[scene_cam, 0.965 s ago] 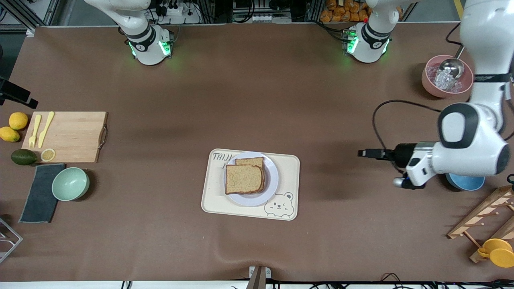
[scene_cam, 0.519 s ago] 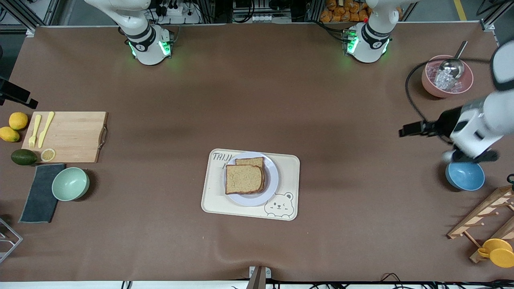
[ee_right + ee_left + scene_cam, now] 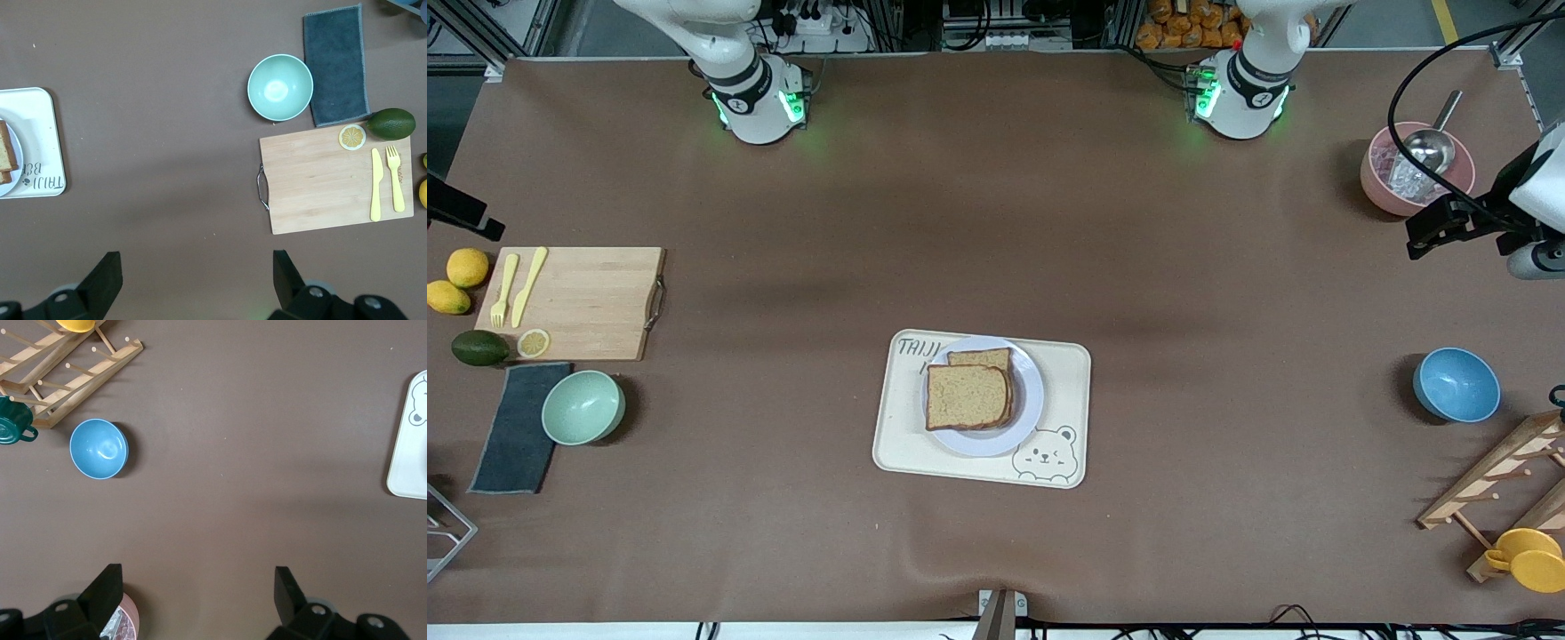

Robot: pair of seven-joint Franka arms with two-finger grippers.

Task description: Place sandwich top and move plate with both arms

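Centrally, the sandwich top (image 3: 967, 396) lies on the plate (image 3: 1028, 400) in the tray (image 3: 1067, 378); both pincers, left (image 3: 198, 595) and right (image 3: 197, 275), gape empty.

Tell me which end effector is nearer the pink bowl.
Left. The left end effector hangs open beside the pink bowl; the right end effector, also open, is over bare table near the cutting board.

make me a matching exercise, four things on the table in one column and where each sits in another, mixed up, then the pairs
Things:
1. sandwich top
2. plate
3. lemon half
4. metal scoop

Places:
A. in the pink bowl
B. on the wooden cutting board
C. on the cream bear tray
D. on another bread slice on the plate

Pairs: 1-D, 2-C, 3-B, 4-A
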